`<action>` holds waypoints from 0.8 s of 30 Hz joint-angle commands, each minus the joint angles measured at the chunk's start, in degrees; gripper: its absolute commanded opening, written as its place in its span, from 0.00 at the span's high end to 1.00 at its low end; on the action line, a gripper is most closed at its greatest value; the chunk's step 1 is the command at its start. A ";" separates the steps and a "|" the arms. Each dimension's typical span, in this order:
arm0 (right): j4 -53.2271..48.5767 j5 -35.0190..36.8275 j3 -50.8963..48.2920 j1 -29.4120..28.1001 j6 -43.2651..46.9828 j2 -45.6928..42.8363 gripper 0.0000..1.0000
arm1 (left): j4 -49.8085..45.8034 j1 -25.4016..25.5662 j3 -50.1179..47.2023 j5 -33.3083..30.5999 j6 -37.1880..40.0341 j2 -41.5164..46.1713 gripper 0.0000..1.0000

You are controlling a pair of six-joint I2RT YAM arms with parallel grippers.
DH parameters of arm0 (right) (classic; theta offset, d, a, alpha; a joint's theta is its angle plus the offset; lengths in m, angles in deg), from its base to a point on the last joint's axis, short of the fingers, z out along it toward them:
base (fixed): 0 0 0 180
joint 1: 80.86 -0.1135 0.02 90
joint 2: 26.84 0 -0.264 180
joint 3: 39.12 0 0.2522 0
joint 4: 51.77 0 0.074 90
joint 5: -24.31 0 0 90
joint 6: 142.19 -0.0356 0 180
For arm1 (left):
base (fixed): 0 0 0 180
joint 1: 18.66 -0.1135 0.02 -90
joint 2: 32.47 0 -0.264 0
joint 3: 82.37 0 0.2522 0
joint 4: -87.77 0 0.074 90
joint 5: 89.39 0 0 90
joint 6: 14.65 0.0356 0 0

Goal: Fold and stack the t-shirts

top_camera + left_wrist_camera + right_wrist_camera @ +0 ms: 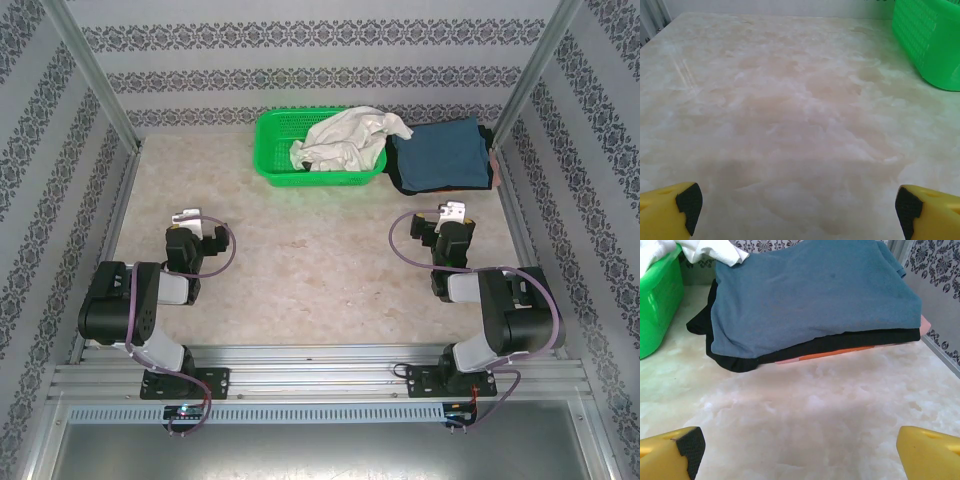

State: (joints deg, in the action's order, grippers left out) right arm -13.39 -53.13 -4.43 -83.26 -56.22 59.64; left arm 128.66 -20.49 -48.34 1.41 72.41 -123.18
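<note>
A crumpled white t-shirt (340,140) lies in the green mesh basket (275,150) at the back, spilling over its right rim. Right of it a folded teal-blue t-shirt (440,150) (810,300) tops a stack, over a black t-shirt (840,342) and an orange-pink layer (840,352). My left gripper (188,217) (797,210) stands open over bare table at the left. My right gripper (453,211) (800,450) is open too, a little short of the stack, nothing between its fingers.
The marble-look table (300,260) spreads between the arms and the basket. Patterned walls and metal frame posts (90,75) close in the sides and back. The basket's corner (930,40) shows at the left wrist view's upper right.
</note>
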 commanded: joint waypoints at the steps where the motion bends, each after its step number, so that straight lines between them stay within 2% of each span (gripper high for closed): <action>1: 1.63 -1.22 -0.12 0.02 1.03 0.09 0.02 | 0.25 0.42 1.09 -0.45 1.28 0.01 0.00; 24: 1.30 -1.60 -0.01 0.33 0.87 0.10 0.02 | -0.16 0.42 1.35 -0.62 1.27 0.01 0.00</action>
State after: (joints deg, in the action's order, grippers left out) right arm -13.41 -53.72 -4.43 -83.23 -56.20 59.64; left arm 128.64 -20.49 -48.32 1.41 72.44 -123.18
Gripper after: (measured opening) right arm 0.982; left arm 0.998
